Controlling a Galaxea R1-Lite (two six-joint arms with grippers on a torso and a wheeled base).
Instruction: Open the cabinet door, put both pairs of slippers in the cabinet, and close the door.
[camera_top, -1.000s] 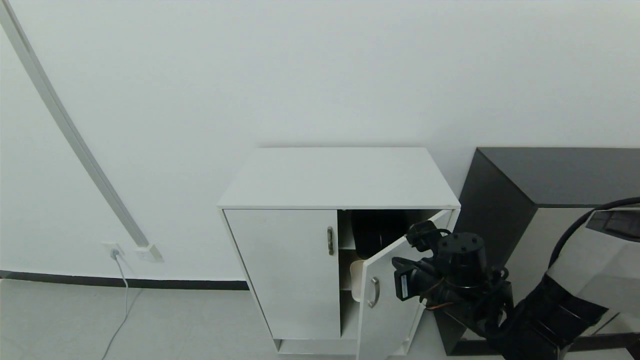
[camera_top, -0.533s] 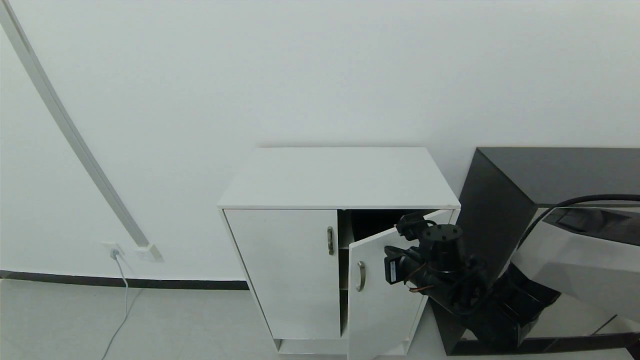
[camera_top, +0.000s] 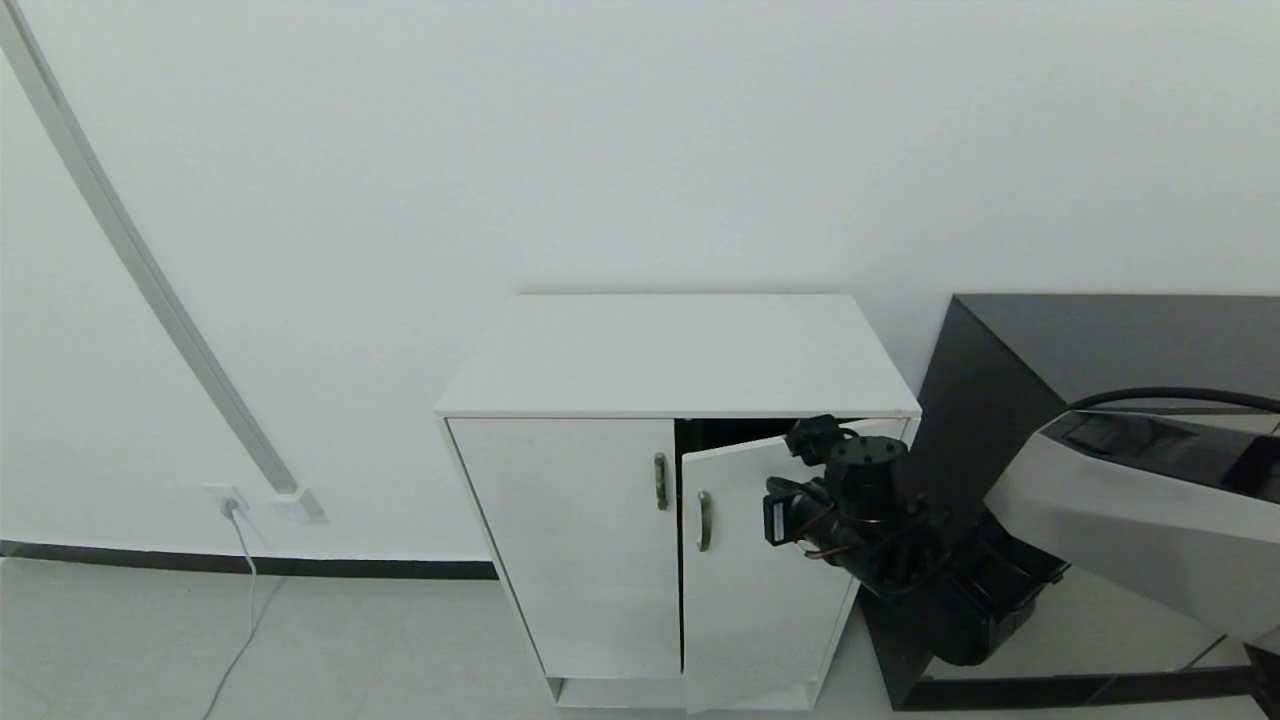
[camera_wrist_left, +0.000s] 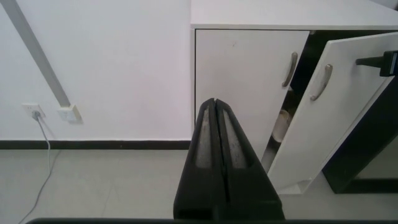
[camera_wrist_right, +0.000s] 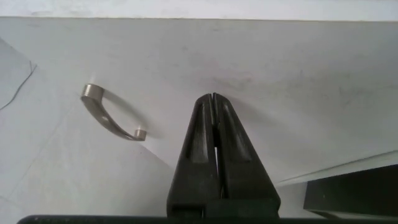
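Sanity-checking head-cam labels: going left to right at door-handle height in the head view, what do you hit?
wall socket → left door handle → right door handle → right gripper, against the nearly shut right door → black unit

cabinet door (camera_top: 745, 590) ajar, slim gap (camera_top: 735, 429) at top, right hand (camera_wrist_right: 213, 99) against it

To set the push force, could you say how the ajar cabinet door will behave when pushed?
The door looks a flat rigid panel, so it should swing, not flex. Its face looks smooth, so the shut right hand might slide.
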